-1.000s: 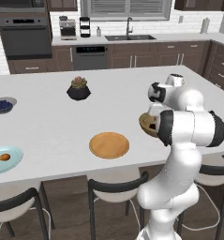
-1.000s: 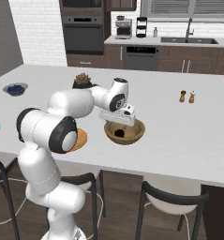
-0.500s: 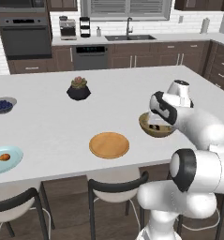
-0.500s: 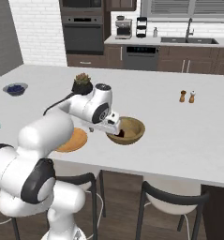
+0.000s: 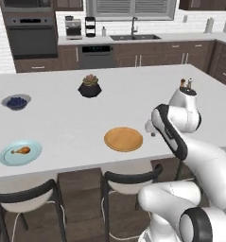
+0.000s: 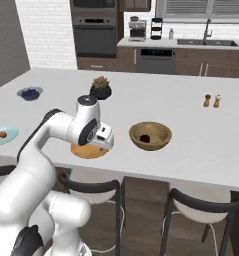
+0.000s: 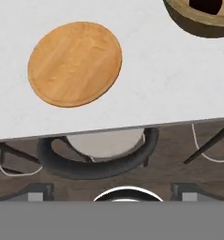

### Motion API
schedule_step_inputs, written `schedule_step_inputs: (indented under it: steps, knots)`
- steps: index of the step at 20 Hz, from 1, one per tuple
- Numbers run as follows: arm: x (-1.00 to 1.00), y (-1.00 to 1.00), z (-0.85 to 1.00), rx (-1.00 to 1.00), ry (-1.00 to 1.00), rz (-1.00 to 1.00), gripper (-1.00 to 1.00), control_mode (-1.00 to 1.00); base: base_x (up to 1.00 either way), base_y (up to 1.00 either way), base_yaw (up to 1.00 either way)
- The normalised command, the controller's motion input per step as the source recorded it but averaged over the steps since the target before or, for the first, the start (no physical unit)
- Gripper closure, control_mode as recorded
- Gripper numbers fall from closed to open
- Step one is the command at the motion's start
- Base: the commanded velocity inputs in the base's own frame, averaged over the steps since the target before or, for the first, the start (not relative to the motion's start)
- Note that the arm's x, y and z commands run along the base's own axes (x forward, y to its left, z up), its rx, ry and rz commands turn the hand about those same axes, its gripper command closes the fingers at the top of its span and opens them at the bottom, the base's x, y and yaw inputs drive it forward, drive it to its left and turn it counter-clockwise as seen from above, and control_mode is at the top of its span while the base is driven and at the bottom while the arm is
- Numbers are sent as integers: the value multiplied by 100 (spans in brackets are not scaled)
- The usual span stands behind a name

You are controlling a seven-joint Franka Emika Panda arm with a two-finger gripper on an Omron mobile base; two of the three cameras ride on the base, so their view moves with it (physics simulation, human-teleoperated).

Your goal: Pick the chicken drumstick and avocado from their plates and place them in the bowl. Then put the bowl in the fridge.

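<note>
With the avocado (image 6: pixel 145 138) already lying dark in the wooden bowl (image 6: pixel 150 135) and the chicken drumstick (image 5: pixel 21 151) waiting on the light blue plate (image 5: pixel 20 152) at about 8 o'clock on the desk (image 5: pixel 62 118), the main risk seems to be the long reach across: the arm would have to sweep past the empty wooden plate (image 5: pixel 123 139) and could clip it, or a chair back at the near edge, if it travels low. The drumstick is small and tapered, so a grip on the thin bone end could let it roll or slip out. In the right base view the arm is folded tight, elbow at the bottom left, with the end effector (image 6: pixel 104 138) at the near rim of the wooden plate, at about 9 o'clock from the bowl. It appears released and holds nothing, and the hand camera looks straight down on the wooden plate and the desk's near edge.
</note>
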Motion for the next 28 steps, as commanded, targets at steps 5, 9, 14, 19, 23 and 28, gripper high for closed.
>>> schedule_step_inputs:
  steps: [5,9,14,19,23,28]
  knots:
    - [0,0,0,0,0,0,-100,100,-72,100,0]
    - [0,0,0,0,0,0,-100,100,-48,100,0]
    - [0,0,0,0,0,0,-100,100,16,100,0]
    - [0,0,0,0,0,0,-100,100,59,100,0]
    - [0,0,0,0,0,0,-100,100,93,18,0]
    - [0,0,0,0,0,0,-100,100,98,-9,0]
